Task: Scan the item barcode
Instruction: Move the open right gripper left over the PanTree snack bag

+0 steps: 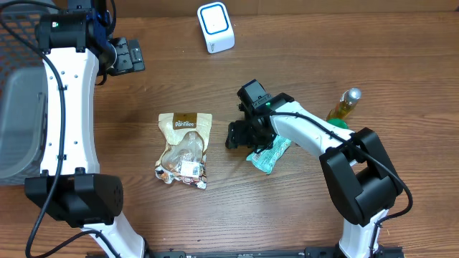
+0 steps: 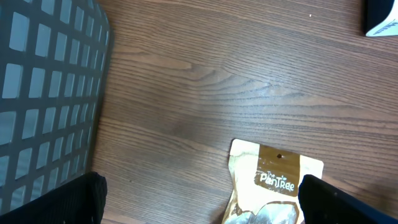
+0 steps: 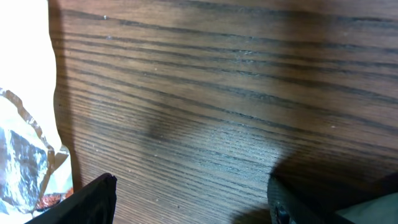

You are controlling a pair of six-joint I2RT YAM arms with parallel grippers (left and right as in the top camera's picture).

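A mock shop checkout, this — a boxy white barcode scanner with a blue-ringed face (image 1: pixel 215 27), a grey plastic mesh basket (image 1: pixel 20 122), a tan-topped clear snack pouch (image 1: pixel 185 149) on a brown wood-grain table (image 1: pixel 301 208).

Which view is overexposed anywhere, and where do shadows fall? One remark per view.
Right wrist: left edge blows out to white around the snack pouch, dark shadow lower right; left wrist: even light, basket slightly soft; overhead: sharp, evenly lit.
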